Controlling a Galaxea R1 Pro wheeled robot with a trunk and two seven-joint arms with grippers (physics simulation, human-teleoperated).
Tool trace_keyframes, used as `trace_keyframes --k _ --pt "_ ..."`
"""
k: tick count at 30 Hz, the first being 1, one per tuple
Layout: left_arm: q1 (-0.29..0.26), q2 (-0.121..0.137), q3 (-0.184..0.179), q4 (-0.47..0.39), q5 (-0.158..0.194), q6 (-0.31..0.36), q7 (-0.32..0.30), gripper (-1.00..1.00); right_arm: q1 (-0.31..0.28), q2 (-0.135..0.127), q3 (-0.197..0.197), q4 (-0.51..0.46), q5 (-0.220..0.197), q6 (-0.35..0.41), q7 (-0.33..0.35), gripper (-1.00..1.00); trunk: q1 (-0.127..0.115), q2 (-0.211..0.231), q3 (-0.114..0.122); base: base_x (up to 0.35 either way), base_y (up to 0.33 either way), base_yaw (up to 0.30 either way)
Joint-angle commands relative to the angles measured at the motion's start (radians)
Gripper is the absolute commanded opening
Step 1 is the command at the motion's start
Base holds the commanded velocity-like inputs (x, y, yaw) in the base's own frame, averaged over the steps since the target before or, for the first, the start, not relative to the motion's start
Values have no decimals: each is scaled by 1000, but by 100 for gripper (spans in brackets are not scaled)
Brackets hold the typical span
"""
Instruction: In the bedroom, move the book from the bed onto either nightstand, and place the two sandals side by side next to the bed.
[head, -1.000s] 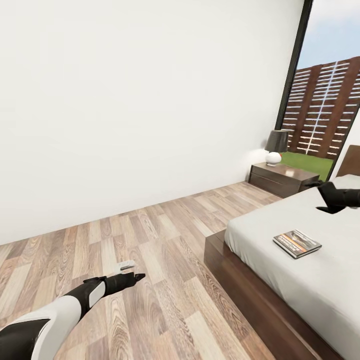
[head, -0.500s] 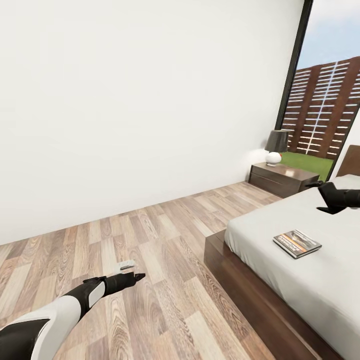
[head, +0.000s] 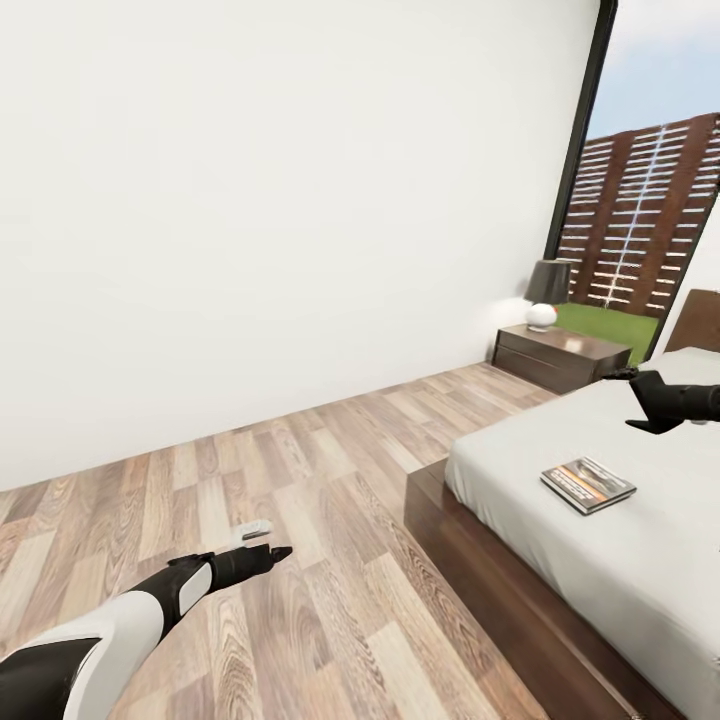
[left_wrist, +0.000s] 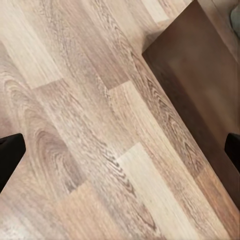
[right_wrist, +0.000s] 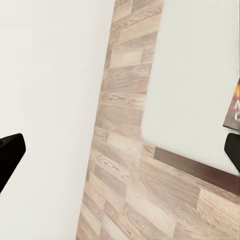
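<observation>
The book, dark-covered with an orange band, lies flat on the light-grey mattress of the bed at the right. Its edge shows in the right wrist view as the book on the mattress. My right gripper hovers open above the mattress, a little beyond the book and apart from it. My left gripper is low over the wood floor, left of the bed's foot corner, open and empty. The nightstand stands by the bed's head, against the wall. The sandals are out of view.
A dark-shaded lamp with a white round base sits on the nightstand. The bed's dark wooden frame juts out near my left gripper. A white wall runs along the left; a tall window shows a slatted fence.
The whole picture has shifted slightly, so the camera has moved. My right gripper has dipped a touch toward the mattress. The book and the left arm stay put.
</observation>
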Motion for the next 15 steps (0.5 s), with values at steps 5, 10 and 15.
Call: trace_keyframes --k 5,10,15 --pt "0 0 7 -1 5 10 -3 100 -1 2 -4 2 -11 3 -6 100 0 0 -1 0 0 -208" --pt "0 0 8 -1 5 10 -3 100 -1 3 -4 4 -12 3 -4 100 0 0 -1 1 0 -244" --pt "0 0 8 -1 5 9 1 100 -1 4 -4 5 -11 4 -4 100 0 0 -1 77 53 -252"
